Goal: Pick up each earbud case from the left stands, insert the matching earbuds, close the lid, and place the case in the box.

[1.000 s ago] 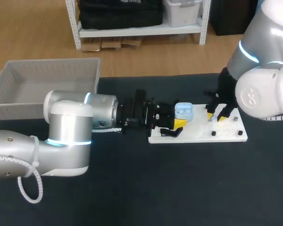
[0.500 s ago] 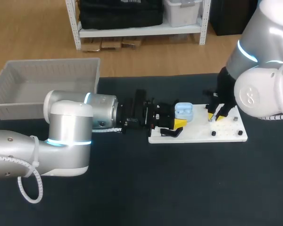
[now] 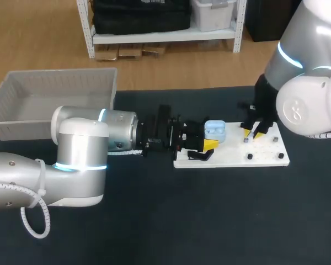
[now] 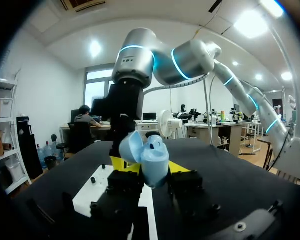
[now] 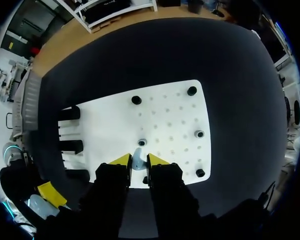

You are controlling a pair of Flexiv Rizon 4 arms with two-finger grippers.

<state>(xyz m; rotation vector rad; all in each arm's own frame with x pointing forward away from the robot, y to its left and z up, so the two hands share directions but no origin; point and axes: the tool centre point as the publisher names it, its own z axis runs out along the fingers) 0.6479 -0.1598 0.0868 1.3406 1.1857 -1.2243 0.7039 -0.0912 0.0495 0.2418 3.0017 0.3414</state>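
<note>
My left gripper lies level over the left end of the white board, shut on a light blue earbud case with its lid open. The left wrist view has the case upright between the yellow tips, lid tilted back. Over the board's right part, my right gripper points down. In the right wrist view its tips pinch a small pale blue earbud, just above a small round holder on the board.
A grey plastic box stands at the table's back left. Black pegs dot the board's right half, and black stands sit at its left end. Dark tabletop stretches in front of the board.
My right gripper's fingers have narrowed onto the earbud and lifted slightly off the board. The left arm and the case have not moved.
</note>
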